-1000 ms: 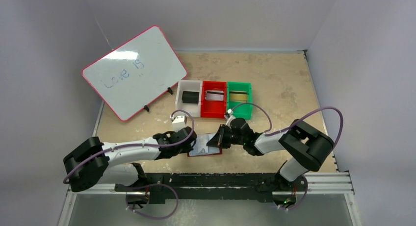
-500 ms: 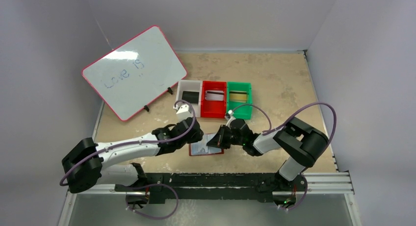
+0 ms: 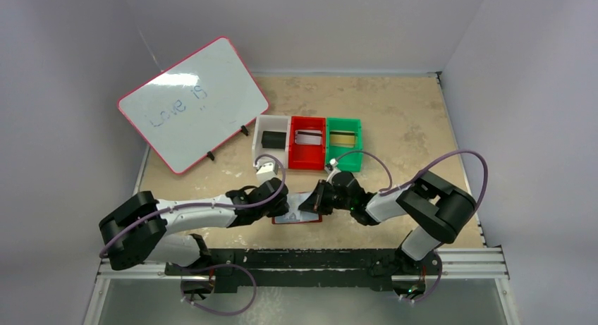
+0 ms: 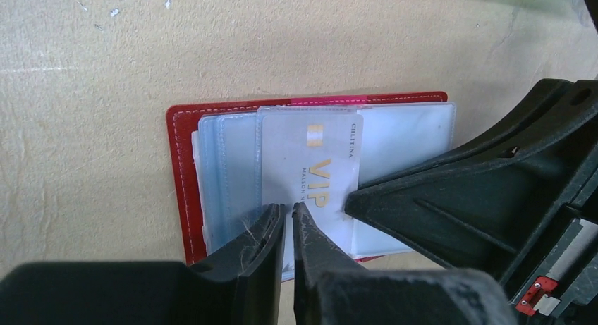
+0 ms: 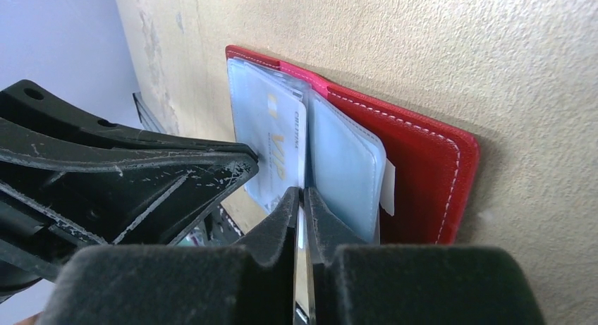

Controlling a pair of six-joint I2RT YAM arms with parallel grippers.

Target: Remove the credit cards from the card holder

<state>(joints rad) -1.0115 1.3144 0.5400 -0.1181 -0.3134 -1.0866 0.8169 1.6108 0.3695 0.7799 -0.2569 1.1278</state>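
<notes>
A: Whereabouts of the card holder point(image 4: 180, 170)?

B: Lying open near the middle of the worktop's point(image 3: 402, 113) near edge, pale blue sleeves point(image 4: 409, 142) facing up, between left gripper point(image 4: 288, 211) and right gripper point(image 5: 300, 194).

A: And the cards?

B: Silver-grey VIP card point(image 4: 310, 163) inside the top sleeve. Farther back, mid-worktop: black card point(image 3: 272, 138) in the white bin point(image 3: 271, 119), pale card point(image 3: 308, 137) in the red bin point(image 3: 308, 160), gold card point(image 3: 343, 138) in the green bin point(image 3: 343, 122).

A: Left gripper?

B: Nearly closed, only a slit between the jaws, tips over the VIP card's left part. Pinching anything? Cannot tell.

A: Right gripper?

B: Closed, tips on the sleeve at that card's side edge.
</notes>
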